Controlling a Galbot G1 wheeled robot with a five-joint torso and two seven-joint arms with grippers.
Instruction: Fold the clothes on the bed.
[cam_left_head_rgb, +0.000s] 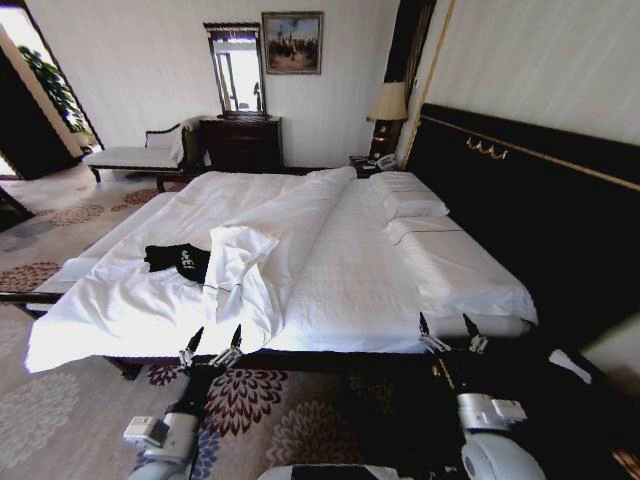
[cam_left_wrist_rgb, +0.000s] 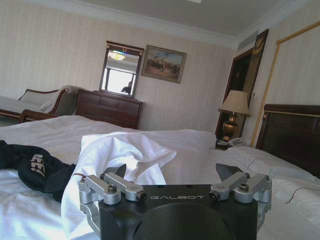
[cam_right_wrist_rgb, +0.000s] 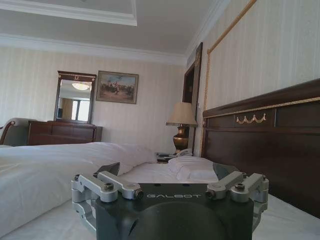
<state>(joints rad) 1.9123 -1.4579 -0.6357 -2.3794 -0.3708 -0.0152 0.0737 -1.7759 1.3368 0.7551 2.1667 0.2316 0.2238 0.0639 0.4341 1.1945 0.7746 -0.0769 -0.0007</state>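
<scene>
here we are at the side of the big white bed (cam_left_head_rgb: 340, 270), and the black t-shirt (cam_left_head_rgb: 178, 259) sits crumpled in a small dark heap on the sheet near the edge closest to the robot, over on the robot's left, tucked just beside the bunched fold of the white duvet (cam_left_head_rgb: 262, 250) that runs up the middle of the mattress; from the left wrist the shirt (cam_left_wrist_rgb: 35, 167) shows a scrap of white lettering and lies off to one side of the gripper, partly touching that duvet fold. the left gripper (cam_left_head_rgb: 211, 348) hovers at the bed's edge with its fingers spread and nothing between them, near the shirt but not touching it; the right gripper (cam_left_head_rgb: 452, 335) hangs well apart over the pillow end by the dark headboard (cam_left_head_rgb: 540, 210), fingers spread and empty too. judging by the look of it, this is thin soft cotton, light and floppy, with no stiffness at all, so it will sag and bunch wherever it is lifted and could drag the loose sheet along with it. the sensible hold is a pinch on an outer edge, a hem or shoulder seam, not the middle of the heap, and each corner taken separately so it can be spread flat before any fold; which edge is which cannot be told from the crumple
</scene>
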